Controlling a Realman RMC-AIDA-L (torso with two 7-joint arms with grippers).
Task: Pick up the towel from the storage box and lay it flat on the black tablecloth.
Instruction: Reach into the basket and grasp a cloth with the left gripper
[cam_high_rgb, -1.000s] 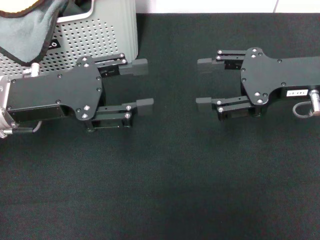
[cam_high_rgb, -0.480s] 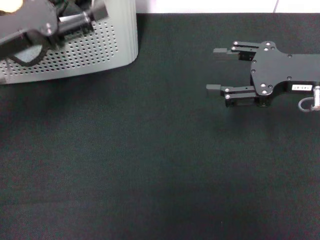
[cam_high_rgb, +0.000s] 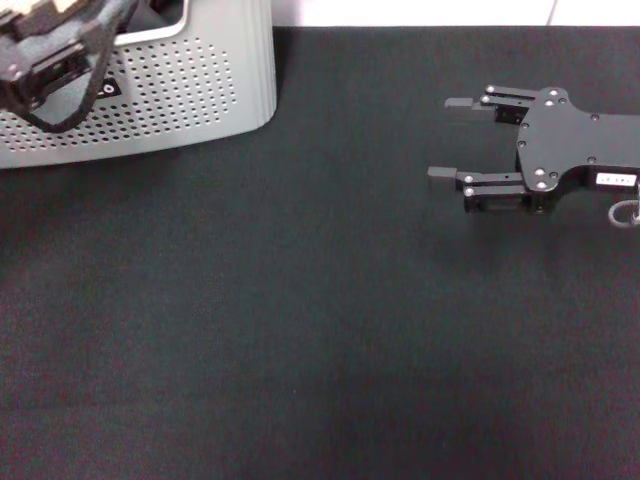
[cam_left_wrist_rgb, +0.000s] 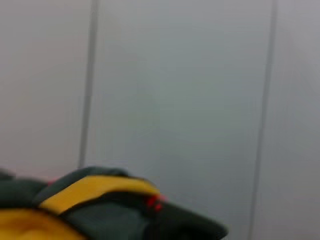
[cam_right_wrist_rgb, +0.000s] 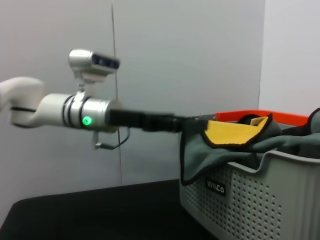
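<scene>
The towel (cam_right_wrist_rgb: 235, 137), a plush cloth with a bright yellow-orange face, a grey back and black stitched edging, sits at the storage box (cam_high_rgb: 190, 90), the large light-grey bin with perforated dotted walls and a smooth rim in the upper left of the head view. In the right wrist view you see the towel draped over the box's near rim, a grey fold hanging down the outer wall just above the small black label (cam_right_wrist_rgb: 215, 187) with white lettering, the yellow face showing on top. An orange-red edge (cam_right_wrist_rgb: 260, 114) shows behind it.

Your left gripper (cam_high_rgb: 45, 60) is at the top left corner of the head view, over the box and against the towel's dark edging. In the right wrist view the left arm (cam_right_wrist_rgb: 75, 111) reaches in from the left of the frame, its dark end meeting the towel at the box's rim. You cannot tell whether its fingers are open or closed. The left wrist view shows only a blurred patch of yellow and grey cloth low in the frame against a pale wall (cam_left_wrist_rgb: 175, 90).

Your right gripper (cam_high_rgb: 445, 138) hovers at the upper right of the head view above the wide, matte black tablecloth (cam_high_rgb: 300, 330) on the worktop, its fingers (cam_high_rgb: 442, 178) spread apart and holding nothing, pointing toward the box and well apart from it.
</scene>
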